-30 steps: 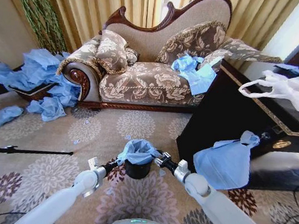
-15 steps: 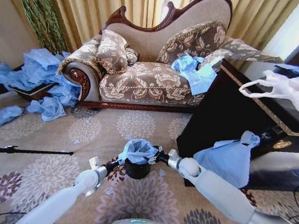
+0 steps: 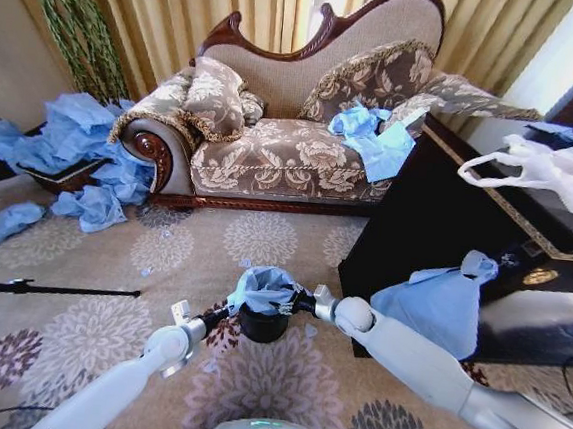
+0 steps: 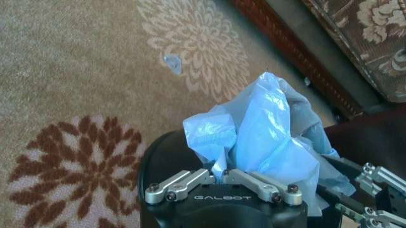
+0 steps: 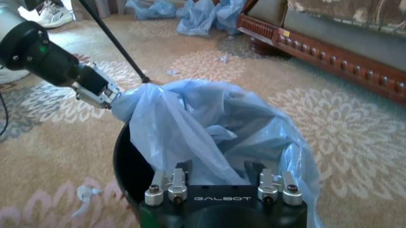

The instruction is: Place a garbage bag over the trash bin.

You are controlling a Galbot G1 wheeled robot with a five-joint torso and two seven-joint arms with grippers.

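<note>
Currently logged: garbage bag bunched atop trash bin on the carpet. Left gripper clenched its film at the rim; right gripper was still open. I judged spreading outward, then downward, best.

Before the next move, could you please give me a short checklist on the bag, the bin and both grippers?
1. Thin, crinkly light blue plastic garbage bag over the mouth of the small round black trash bin: ok, it is bunched on top.
2. Bag pulled down around the bin's rim: not ok, black rim is bare on one side.
3. Left gripper holding the bag: ok, shut on its edge.
4. Right gripper holding the bag: not ok, its fingers are still open.
5. Bin upright on the floral carpet: ok.
6. Bag opened into the bin: partly, crumpled folds sag inside.
</note>
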